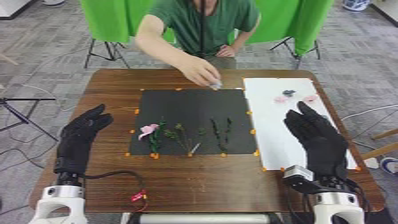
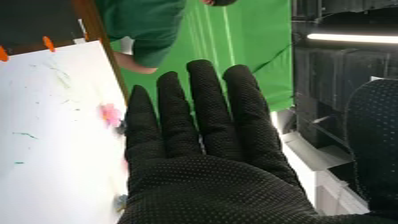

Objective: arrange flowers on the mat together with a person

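left hand (image 1: 82, 135) was partly open, over the brown tbl (image 1: 111, 187) just beside the black mat (image 1: 182, 112), on its l side. right hand (image 1: 318, 142) was spread w/ fingers straight & holding nothing, above the white sheet (image 1: 274, 132) r of the mat; in the right wrist view its fingers showed straight too, w/ small gaps btwn them.

person's hand (image 1: 201, 73) held a small pale gray-blue item (image 1: 215, 86) over the mat's far edge, nr its far r corner; type hard to tell.

on the mat, nr side: pink flower (image 1: 148, 130) w/ green stem at l, thin green sprigs (image 1: 181, 134) mid, two dark green stems (image 1: 227, 135) at r, apart from the pink one. slim white piece (image 1: 195, 148) lay nr the sprigs.

far part of the sheet had a pink bloom (image 1: 281, 99), a blue-gray bloom (image 1: 289, 93) & a second pink bloom (image 1: 309, 99), nr the right hand's fingertips. orange tabs (image 1: 253, 131) ran along the mat's edges.
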`<control>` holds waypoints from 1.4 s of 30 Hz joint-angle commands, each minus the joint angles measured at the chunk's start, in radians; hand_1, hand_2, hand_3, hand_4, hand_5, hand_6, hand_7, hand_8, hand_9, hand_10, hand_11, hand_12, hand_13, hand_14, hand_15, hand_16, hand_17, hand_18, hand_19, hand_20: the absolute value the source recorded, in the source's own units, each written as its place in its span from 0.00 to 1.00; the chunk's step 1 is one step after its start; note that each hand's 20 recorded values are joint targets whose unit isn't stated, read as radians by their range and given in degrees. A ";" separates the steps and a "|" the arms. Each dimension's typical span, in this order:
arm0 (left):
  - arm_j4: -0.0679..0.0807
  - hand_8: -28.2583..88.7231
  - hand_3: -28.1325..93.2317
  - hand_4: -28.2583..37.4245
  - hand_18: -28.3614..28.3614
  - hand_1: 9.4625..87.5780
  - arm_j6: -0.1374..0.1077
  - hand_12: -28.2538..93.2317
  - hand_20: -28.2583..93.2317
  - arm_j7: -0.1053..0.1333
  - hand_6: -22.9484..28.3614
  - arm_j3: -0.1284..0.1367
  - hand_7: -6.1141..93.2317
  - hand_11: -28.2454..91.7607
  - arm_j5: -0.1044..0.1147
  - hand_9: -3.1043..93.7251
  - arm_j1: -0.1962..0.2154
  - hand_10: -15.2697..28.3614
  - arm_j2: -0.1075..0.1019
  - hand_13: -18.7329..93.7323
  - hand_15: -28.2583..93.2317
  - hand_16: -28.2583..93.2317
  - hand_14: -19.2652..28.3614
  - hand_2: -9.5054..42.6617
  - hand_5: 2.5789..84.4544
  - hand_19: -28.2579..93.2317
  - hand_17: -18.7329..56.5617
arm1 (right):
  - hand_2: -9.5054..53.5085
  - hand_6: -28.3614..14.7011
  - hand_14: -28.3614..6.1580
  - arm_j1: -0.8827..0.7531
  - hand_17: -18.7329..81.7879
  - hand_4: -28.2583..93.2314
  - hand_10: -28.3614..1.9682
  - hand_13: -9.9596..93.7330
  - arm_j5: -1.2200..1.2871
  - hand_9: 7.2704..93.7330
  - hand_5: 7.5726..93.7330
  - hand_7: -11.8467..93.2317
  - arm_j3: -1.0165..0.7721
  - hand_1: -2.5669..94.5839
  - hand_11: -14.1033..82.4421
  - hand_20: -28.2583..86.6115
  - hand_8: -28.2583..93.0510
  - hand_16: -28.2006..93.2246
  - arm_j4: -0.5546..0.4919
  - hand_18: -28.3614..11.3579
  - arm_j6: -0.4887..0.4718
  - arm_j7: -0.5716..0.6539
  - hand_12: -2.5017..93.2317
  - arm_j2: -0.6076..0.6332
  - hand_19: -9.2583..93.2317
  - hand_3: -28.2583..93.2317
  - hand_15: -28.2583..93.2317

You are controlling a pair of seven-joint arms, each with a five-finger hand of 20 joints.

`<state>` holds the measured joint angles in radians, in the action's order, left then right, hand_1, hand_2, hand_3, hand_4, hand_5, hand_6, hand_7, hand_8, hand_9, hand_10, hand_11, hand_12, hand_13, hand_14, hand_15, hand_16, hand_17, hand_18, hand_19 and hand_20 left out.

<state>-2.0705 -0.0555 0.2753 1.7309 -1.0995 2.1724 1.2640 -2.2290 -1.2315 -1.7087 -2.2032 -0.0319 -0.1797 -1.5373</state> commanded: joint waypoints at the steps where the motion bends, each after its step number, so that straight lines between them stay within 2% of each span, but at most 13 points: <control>1: 0.003 0.19 0.78 0.18 0.73 0.24 0.017 0.35 0.39 -0.014 0.51 0.003 0.20 0.39 -0.008 0.51 0.006 0.64 0.002 0.49 0.35 0.27 0.76 0.08 0.53 0.31 0.32 | 0.24 0.53 0.37 -0.014 0.37 0.09 0.41 0.41 0.003 0.46 0.43 0.18 0.009 0.12 0.20 0.48 0.17 0.34 -0.007 0.40 -0.002 -0.009 0.15 -0.001 0.12 0.87 0.31; 5: 0.003 0.19 0.78 0.18 0.73 0.23 0.029 0.35 0.39 -0.014 0.51 0.006 0.20 0.39 -0.016 0.51 0.006 0.64 0.005 0.49 0.35 0.27 0.76 0.08 0.53 0.31 0.32 | 0.24 0.53 0.37 -0.015 0.37 0.09 0.41 0.41 0.003 0.46 0.43 0.18 0.008 0.12 0.20 0.48 0.17 0.34 -0.003 0.40 -0.007 -0.009 0.15 0.000 0.12 0.87 0.31; 11: 0.002 0.19 0.78 0.18 0.73 0.23 0.025 0.35 0.39 -0.015 0.51 0.008 0.20 0.39 -0.015 0.51 0.008 0.64 0.012 0.49 0.35 0.27 0.76 0.08 0.53 0.31 0.32 | 0.24 0.53 0.37 -0.017 0.37 0.09 0.41 0.41 0.004 0.46 0.43 0.18 0.009 0.12 0.20 0.48 0.17 0.34 0.001 0.40 0.005 -0.010 0.15 -0.005 0.13 0.88 0.31; 18: 0.000 0.19 0.78 0.18 0.73 0.23 0.022 0.35 0.39 -0.020 0.51 0.011 0.20 0.39 -0.012 0.51 0.014 0.64 0.010 0.49 0.35 0.27 0.76 0.08 0.53 0.31 0.32 | 0.24 0.53 0.37 -0.023 0.37 0.10 0.41 0.41 -0.002 0.46 0.44 0.18 0.012 0.12 0.20 0.48 0.17 0.34 0.001 0.40 0.021 -0.017 0.15 -0.006 0.13 0.88 0.31; 20: -0.002 0.19 0.78 0.18 0.73 0.23 0.019 0.35 0.39 -0.019 0.51 0.014 0.20 0.39 -0.012 0.51 0.019 0.64 0.007 0.49 0.35 0.27 0.76 0.07 0.53 0.31 0.32 | 0.23 0.53 0.42 -0.025 0.37 0.10 0.40 0.41 -0.003 0.46 0.44 0.18 0.011 0.12 0.20 0.48 0.17 0.34 0.001 0.41 0.021 -0.019 0.15 -0.006 0.13 0.88 0.31; 23: -0.004 0.19 0.78 0.18 0.73 0.23 0.018 0.35 0.39 -0.017 0.51 0.019 0.20 0.39 -0.012 0.51 0.025 0.64 0.006 0.49 0.35 0.27 0.76 0.07 0.53 0.31 0.32 | 0.22 0.53 0.44 -0.027 0.38 0.10 0.41 0.41 -0.009 0.47 0.44 0.19 0.010 0.12 0.20 0.48 0.17 0.34 0.001 0.42 0.023 -0.022 0.15 -0.005 0.13 0.88 0.31; 38: -0.008 0.19 0.78 0.18 0.73 0.23 0.019 0.35 0.38 -0.014 0.51 0.026 0.19 0.39 -0.009 0.51 0.039 0.64 0.009 0.49 0.35 0.27 0.76 0.07 0.53 0.31 0.32 | 0.18 0.54 0.43 -0.012 0.39 0.10 0.41 0.43 -0.035 0.47 0.45 0.19 -0.013 0.15 0.21 0.49 0.17 0.34 0.009 0.41 0.001 -0.023 0.16 0.004 0.15 0.88 0.32; 40: -0.008 0.19 0.78 0.18 0.73 0.23 0.018 0.35 0.38 -0.014 0.51 0.026 0.19 0.39 -0.007 0.51 0.039 0.64 0.009 0.49 0.35 0.27 0.76 0.07 0.53 0.31 0.32 | 0.16 0.55 0.42 0.008 0.40 0.10 0.41 0.44 -0.069 0.47 0.45 0.20 -0.035 0.17 0.21 0.50 0.17 0.34 0.011 0.40 0.021 -0.032 0.16 0.024 0.16 0.88 0.32; 42: -0.009 0.19 0.78 0.18 0.73 0.23 0.016 0.35 0.38 -0.016 0.51 0.027 0.19 0.39 -0.007 0.51 0.040 0.64 0.006 0.49 0.35 0.27 0.76 0.07 0.53 0.31 0.32 | 0.11 0.56 0.43 0.037 0.43 0.10 0.41 0.46 -0.126 0.48 0.45 0.20 -0.046 0.20 0.21 0.51 0.17 0.35 0.010 0.35 0.107 -0.033 0.18 0.068 0.18 0.87 0.33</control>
<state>-2.0762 -0.0410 0.2686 1.7538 -1.1081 2.1900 1.2665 -2.2359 -1.2477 -1.7119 -2.1948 -0.0241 -0.1914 -1.5364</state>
